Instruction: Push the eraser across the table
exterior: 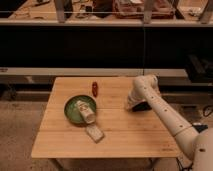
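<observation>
A pale rectangular block, apparently the eraser, lies flat on the wooden table near the front, just below a green plate. My gripper hangs at the end of the white arm that reaches in from the right. It is low over the right half of the table, well to the right of the block and apart from it. It holds nothing that I can see.
A white cup lies on its side on the green plate. A small red object lies near the table's far edge. A dark counter and shelving stand behind the table.
</observation>
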Available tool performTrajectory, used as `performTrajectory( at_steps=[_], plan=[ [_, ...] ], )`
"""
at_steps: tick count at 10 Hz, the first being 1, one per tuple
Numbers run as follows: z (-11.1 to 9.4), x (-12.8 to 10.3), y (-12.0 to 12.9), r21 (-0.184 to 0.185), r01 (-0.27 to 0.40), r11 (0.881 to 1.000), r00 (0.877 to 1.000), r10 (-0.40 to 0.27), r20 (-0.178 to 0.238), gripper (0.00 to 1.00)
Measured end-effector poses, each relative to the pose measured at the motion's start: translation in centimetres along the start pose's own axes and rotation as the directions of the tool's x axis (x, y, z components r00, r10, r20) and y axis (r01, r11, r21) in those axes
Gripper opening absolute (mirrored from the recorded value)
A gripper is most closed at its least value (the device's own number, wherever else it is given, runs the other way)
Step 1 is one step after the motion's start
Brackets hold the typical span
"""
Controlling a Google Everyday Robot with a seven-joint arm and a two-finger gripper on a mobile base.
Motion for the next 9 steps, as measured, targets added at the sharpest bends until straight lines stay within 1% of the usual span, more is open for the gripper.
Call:
performTrajectory(
  at_steps=[3, 4, 5, 6, 8, 9],
  plan=[
    [-0.1, -0.7, 1.3, -0.012, -0.020, 1.000, 1.000, 0.020, 0.008, 0.00],
    [-0.2, -0.7, 1.4, -0.012, -0.019, 1.000, 1.000, 0.019, 0.006, 0.02],
    [-0.2, -0.7, 1.4, -0.008, -0.010, 1.000, 1.000, 0.010, -0.002, 0.06],
    [-0.2, -0.7, 1.4, -0.008, -0.009, 1.000, 1.000, 0.009, -0.002, 0.06],
    [-0.2, -0.7, 1.4, -0.008, -0.010, 1.000, 1.000, 0.010, -0.002, 0.20],
    [-0.2, -0.7, 1.4, -0.008, -0.010, 1.000, 1.000, 0.010, -0.003, 0.29]
  ],
)
